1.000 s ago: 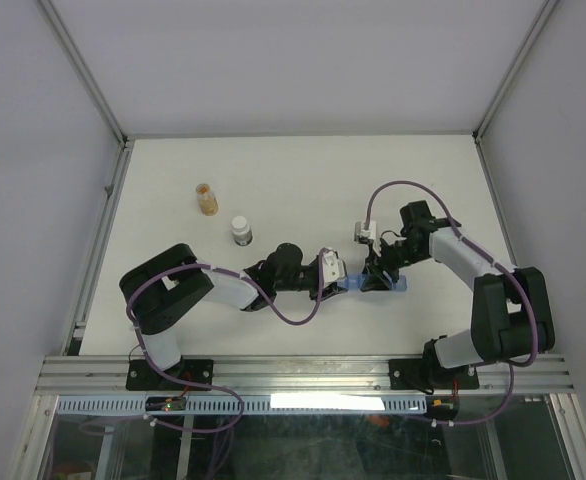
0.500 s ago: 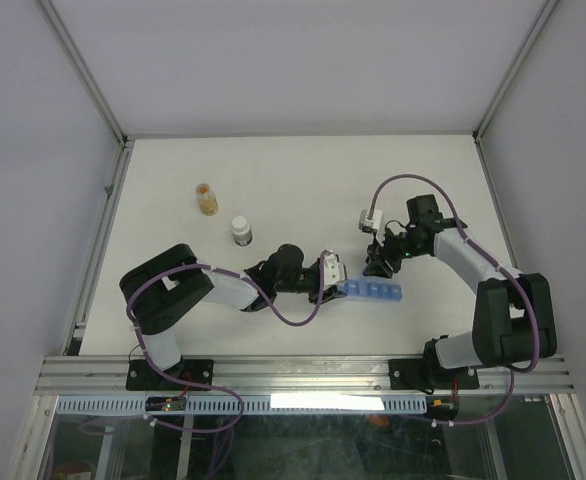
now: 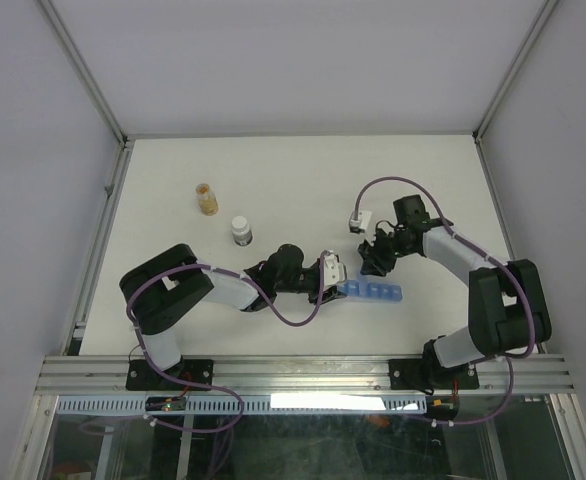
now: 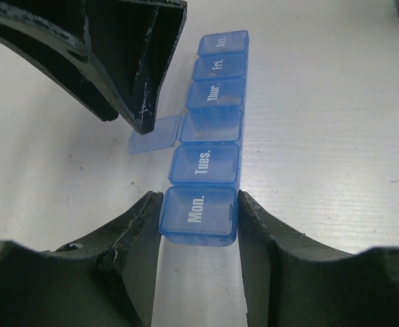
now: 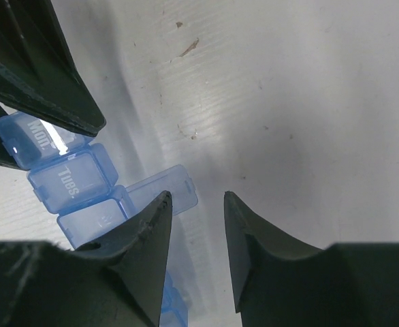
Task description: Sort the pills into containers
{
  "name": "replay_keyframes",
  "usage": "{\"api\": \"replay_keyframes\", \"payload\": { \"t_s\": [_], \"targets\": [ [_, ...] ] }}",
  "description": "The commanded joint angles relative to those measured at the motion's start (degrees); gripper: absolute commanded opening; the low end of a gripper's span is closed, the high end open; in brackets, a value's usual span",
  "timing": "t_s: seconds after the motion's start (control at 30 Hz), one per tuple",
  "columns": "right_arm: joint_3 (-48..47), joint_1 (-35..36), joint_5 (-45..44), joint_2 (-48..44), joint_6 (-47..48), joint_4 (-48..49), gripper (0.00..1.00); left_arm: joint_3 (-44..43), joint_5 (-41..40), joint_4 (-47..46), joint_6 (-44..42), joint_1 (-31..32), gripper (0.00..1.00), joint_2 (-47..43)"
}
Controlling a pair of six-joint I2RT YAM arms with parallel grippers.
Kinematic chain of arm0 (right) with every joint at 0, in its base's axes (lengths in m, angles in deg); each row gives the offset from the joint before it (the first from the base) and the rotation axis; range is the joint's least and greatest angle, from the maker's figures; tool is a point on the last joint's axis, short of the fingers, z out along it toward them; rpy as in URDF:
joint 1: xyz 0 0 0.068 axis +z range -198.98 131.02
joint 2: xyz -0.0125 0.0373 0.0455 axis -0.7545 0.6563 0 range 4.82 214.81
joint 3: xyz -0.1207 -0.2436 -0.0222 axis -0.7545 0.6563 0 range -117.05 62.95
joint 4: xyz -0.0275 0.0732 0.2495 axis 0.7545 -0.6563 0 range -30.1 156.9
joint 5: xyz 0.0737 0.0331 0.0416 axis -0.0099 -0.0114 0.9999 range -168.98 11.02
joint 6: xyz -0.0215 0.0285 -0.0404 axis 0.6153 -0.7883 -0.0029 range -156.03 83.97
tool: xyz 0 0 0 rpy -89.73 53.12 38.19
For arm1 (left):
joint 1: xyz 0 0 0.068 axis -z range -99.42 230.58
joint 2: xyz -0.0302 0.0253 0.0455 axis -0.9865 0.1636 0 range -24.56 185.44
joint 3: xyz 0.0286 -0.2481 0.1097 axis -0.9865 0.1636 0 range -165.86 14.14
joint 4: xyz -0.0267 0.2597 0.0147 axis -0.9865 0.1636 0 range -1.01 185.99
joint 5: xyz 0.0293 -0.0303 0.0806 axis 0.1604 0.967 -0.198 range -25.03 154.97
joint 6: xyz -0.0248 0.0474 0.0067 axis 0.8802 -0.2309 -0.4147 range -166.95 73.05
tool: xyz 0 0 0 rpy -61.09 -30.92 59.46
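The containers are one translucent blue pill-organizer strip (image 3: 373,292) (image 4: 210,126) lying flat on the table, with day labels from "Mon." to "Sat." My left gripper (image 4: 198,206) (image 3: 341,287) is shut on the strip's "Mon." end, one finger on each side. One middle compartment's lid (image 4: 155,133) (image 5: 155,184) stands flipped open to the side. My right gripper (image 5: 197,197) (image 3: 374,264) hovers just beyond the strip (image 5: 70,180), beside the open lid, open by a narrow gap with nothing in it. The pills are out of view.
A small clear bottle with orange-tan contents (image 3: 206,199) and a whitish round vial (image 3: 241,232) stand at the back left of the white table (image 3: 303,180). Metal frame rails (image 3: 108,200) edge the table on both sides.
My right gripper has moved away from the strip and drawn back toward the far side, its jaws narrowing. The strip now shows uncovered. The left arm has not moved.
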Motion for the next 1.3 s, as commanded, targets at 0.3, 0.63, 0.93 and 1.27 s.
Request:
{"api": "replay_keyframes", "payload": {
  "t_s": [0.3,0.63,0.93,1.27],
  "targets": [
    [-3.83,0.84,1.02,1.00,-4.03,-0.65,0.41,-0.29,-1.93,-2.78,-0.85,0.33,0.00,0.51],
    [-6.56,-6.56,11.64,-5.87,-2.76,-7.79,0.52,-0.88,-6.39,-4.97,1.28,0.33,0.01,3.20],
    [-6.92,-7.65,10.61,-7.76,-2.70,-8.24,0.52,-1.63,-10.09,-5.57,2.24,0.33,0.45,4.49],
    [-6.92,-8.62,12.69,-10.43,-2.97,-9.34,0.55,1.39,-8.99,-3.26,9.35,0.33,0.89,-4.32]
  ]
}}
